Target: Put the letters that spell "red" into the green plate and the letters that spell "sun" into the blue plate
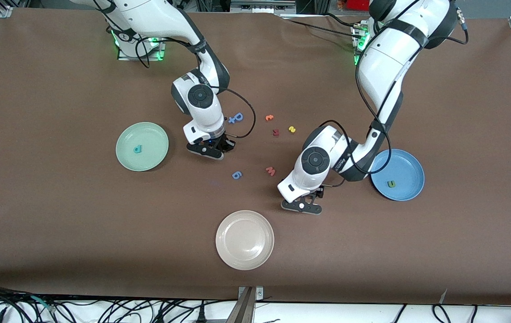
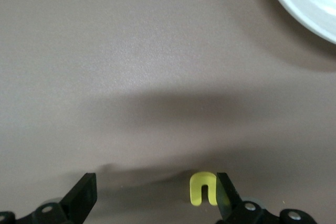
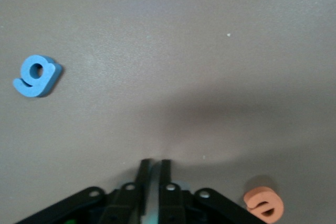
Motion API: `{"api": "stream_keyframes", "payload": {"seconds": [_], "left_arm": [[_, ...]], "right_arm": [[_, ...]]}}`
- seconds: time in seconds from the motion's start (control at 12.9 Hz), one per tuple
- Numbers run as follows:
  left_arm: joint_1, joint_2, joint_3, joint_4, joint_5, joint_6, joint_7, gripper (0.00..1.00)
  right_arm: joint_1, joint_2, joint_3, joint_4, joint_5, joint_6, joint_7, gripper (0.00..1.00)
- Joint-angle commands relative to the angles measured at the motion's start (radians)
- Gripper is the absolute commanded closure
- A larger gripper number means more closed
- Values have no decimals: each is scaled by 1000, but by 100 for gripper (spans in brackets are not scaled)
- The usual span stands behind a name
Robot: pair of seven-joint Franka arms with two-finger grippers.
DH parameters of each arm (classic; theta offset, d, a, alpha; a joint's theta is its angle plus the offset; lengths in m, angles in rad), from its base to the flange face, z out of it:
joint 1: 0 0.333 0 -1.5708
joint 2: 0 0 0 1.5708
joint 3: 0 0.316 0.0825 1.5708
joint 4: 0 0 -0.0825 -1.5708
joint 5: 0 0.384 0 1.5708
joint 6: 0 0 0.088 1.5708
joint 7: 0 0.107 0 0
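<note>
The right gripper (image 3: 154,163) is clamped on the thin teal r (image 3: 152,198) at the table, beside the e (image 3: 265,205). The left gripper (image 2: 154,182) gapes around the u (image 2: 203,188). Foam looks light and squashy, so pinch the flat sides.

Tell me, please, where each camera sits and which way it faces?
Front view: high across the table, facing both arms.
Left wrist view: looks down past open left fingers at yellow "u".
Right wrist view: looks down past shut right fingers pinching a teal letter.
Shared: front and right wrist views show the blue "g".
</note>
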Motion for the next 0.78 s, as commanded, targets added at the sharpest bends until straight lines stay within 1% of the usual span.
{"api": "stream_keyframes", "payload": {"seconds": [0.0,0.23,0.31,0.39,0.47,0.62,0.7], "left_arm": [[-10,25,6,45,8,6,-5,0],[-15,34,3,43,8,18,-29,0],[-16,34,1,43,-8,20,-29,0],[-16,34,1,42,-35,20,-26,1],[-18,33,1,40,-41,20,-26,1],[-21,28,1,35,-40,18,-34,3],[-25,28,1,32,-40,18,-41,5]], "right_arm": [[3,2,0,12,2,-34,-8,95],[-1,-22,-6,20,4,-92,-45,95],[-1,-22,-6,20,5,-94,-42,90],[-1,-24,-1,20,7,-109,-33,55],[1,-30,5,20,7,-120,4,41],[1,-33,35,20,7,-123,100,40],[1,-33,38,20,7,-123,105,40]]}}
